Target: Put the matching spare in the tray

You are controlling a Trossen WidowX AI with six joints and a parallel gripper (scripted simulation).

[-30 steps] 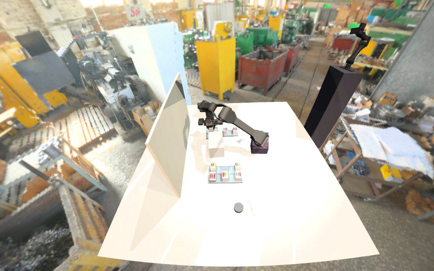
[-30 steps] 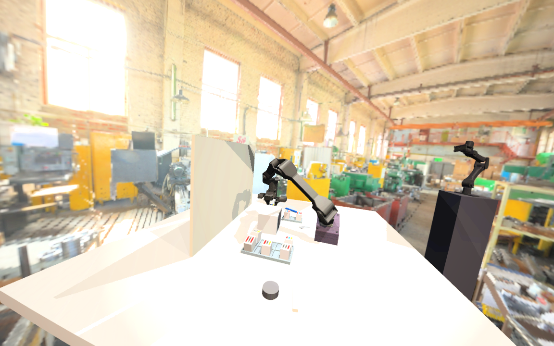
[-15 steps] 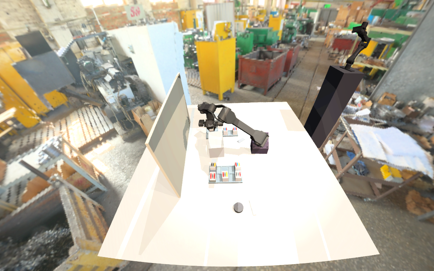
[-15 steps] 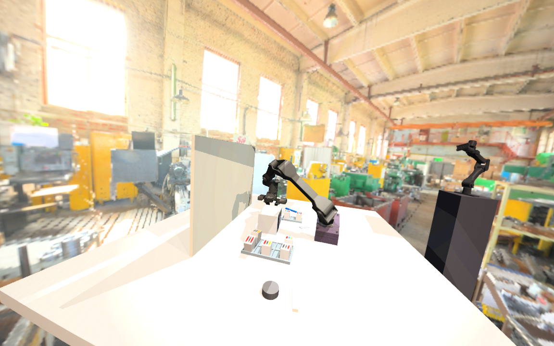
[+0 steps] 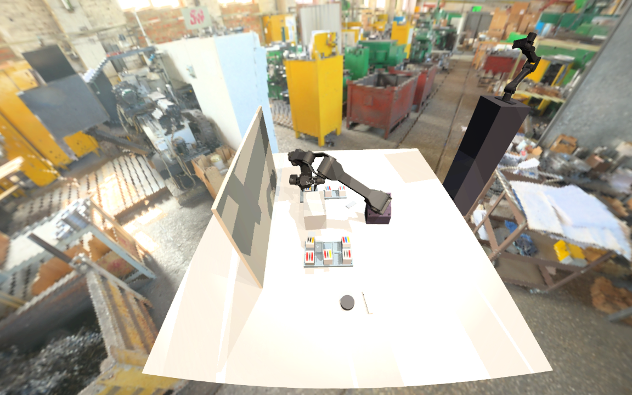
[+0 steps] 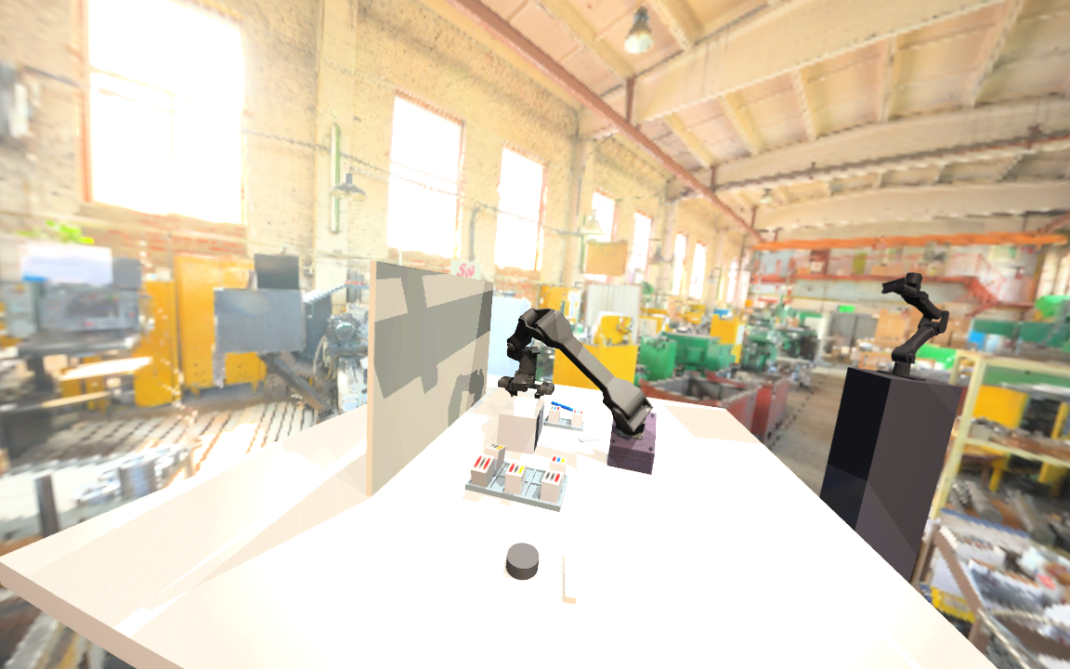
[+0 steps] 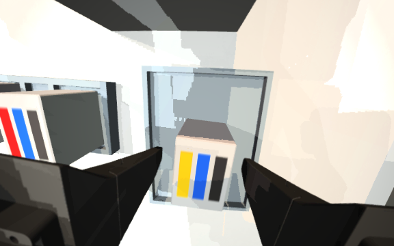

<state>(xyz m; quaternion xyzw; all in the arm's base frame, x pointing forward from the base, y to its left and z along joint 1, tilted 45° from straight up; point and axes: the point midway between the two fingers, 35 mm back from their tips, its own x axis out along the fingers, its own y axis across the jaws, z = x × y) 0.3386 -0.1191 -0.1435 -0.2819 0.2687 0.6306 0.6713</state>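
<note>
- Large compartmented rack [image 5: 328, 266] [image 6: 514, 500]: five striped blocks.
- Smaller rack [image 5: 335, 197] [image 6: 564, 427] [image 7: 81, 80]: two striped blocks.
- Square tray [image 5: 302, 197] [image 7: 144, 102]: the yellow-blue-black block [image 7: 204, 171] appears inside, near side.
- Gripper [image 5: 308, 187] [image 6: 527, 394] [image 7: 202, 158]: fingers wide, either side of that block, gaps both sides.

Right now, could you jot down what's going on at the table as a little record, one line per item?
pincer: open, a fingertip on each side of the block, with gaps
block: white front with yellow, blue and black stripes
block's place: within the outline of the square tray as the wrist camera sees it
neighbour: block with red, blue and dark stripes, on the smaller rack
big rack: five striped blocks
near end: dark round disc beside a thin pale strip
mounted unit's code: not readable here
</note>
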